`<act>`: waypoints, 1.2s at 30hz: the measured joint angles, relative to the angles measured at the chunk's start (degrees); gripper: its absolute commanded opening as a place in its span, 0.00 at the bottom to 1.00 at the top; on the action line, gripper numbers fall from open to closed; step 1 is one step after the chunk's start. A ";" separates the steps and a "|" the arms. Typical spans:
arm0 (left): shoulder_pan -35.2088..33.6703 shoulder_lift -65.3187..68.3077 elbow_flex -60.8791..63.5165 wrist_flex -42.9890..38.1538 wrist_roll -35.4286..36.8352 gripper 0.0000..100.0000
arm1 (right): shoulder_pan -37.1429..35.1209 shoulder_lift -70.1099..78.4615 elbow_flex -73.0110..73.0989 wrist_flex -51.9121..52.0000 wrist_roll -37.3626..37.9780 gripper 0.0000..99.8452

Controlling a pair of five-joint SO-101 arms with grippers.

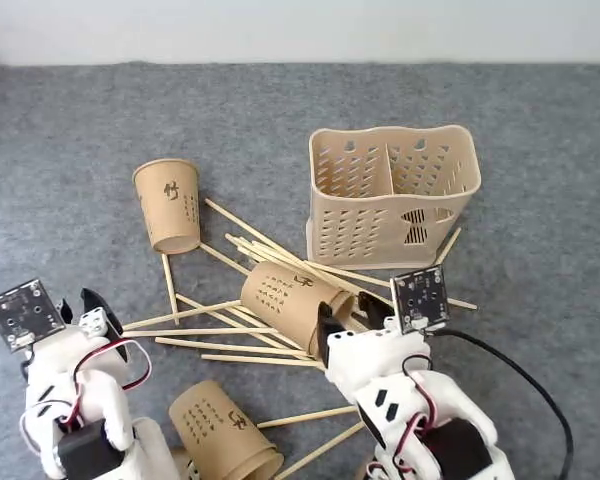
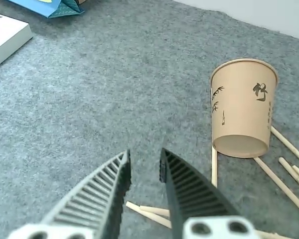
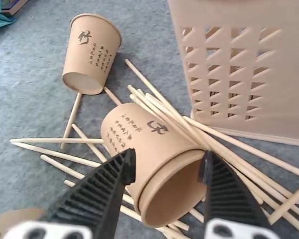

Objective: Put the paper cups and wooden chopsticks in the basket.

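Black fingers of the right gripper stand wide apart, one on each side of the mouth end of a paper cup that lies on its side; whether they touch it I cannot tell. Wooden chopsticks lie scattered under and across this cup, several running on to the foot of the basket, which stands upright just beyond. A second cup lies farther off, its base toward the arms. A third cup lies between the two arms. Over bare grey carpet, the left gripper has its fingers slightly parted, holding nothing.
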State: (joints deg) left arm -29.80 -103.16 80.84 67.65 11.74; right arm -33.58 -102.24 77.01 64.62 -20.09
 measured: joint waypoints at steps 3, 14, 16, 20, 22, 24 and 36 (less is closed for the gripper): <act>0.00 0.00 0.00 0.00 0.00 0.09 | -0.53 -0.18 0.00 0.00 -0.53 0.18; 0.00 0.00 0.00 0.00 0.00 0.09 | -0.79 14.68 -10.81 1.32 -1.85 0.18; 0.00 0.00 0.00 0.00 0.00 0.09 | -0.79 21.63 -14.86 2.81 -3.16 0.18; 0.00 0.00 0.00 0.00 0.00 0.09 | -0.79 35.52 -22.15 6.15 -6.59 0.18; 0.00 0.00 0.00 0.00 0.00 0.09 | -0.79 40.88 -24.53 7.74 -8.09 0.18; 0.00 0.00 0.00 0.00 0.00 0.09 | -0.79 45.45 -25.67 8.35 -9.41 0.18; 0.00 0.00 0.00 0.00 0.00 0.09 | -0.79 56.00 -26.11 1.58 -13.36 0.18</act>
State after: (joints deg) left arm -29.80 -103.16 80.84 67.65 11.74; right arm -34.37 -46.24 50.90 66.20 -33.45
